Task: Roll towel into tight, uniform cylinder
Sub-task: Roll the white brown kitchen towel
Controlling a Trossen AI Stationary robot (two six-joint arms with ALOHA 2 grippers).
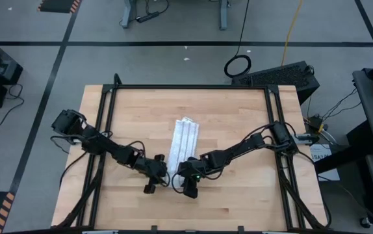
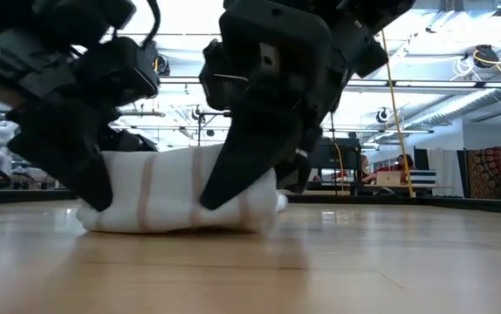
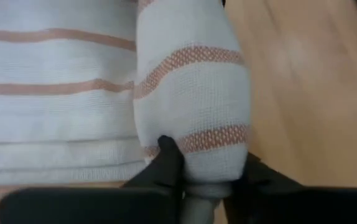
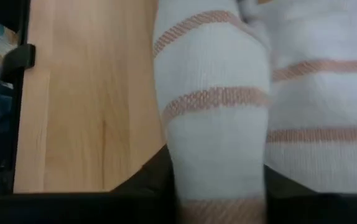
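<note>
The towel [image 1: 185, 138], white with thin stripes, lies as a long narrow strip in the middle of the wooden table. Its near end is rolled into a thick roll [image 2: 176, 199] that rests on the table. My left gripper [image 1: 164, 170] is shut on the roll's left end, seen close up in the left wrist view [image 3: 209, 177]. My right gripper [image 1: 186, 177] is shut on the roll's right end, seen close up in the right wrist view [image 4: 219, 190]. The flat, unrolled part [image 3: 54, 93] stretches away toward the far edge. My left gripper pinches the roll's left end [image 3: 194, 146] between its two fingers, one finger [image 3: 169, 163] on each side of it. It comes slanting down from the table's left, fingers along the roll. The roll lies on the table. My right gripper pinches the roll's right end [image 4: 216, 155] between its two fingers, which show dark on both sides of the roll. It comes slanting down from the table's right, fingers along the roll. The roll rests on the table, joined to the flat part [image 4: 328, 93].
Bare wood [image 1: 238, 201] lies all round the towel, framed by the black rails [image 1: 186, 86] at the table's edges. Cables and a black box [image 1: 284, 75] sit on the floor beyond the far right corner.
</note>
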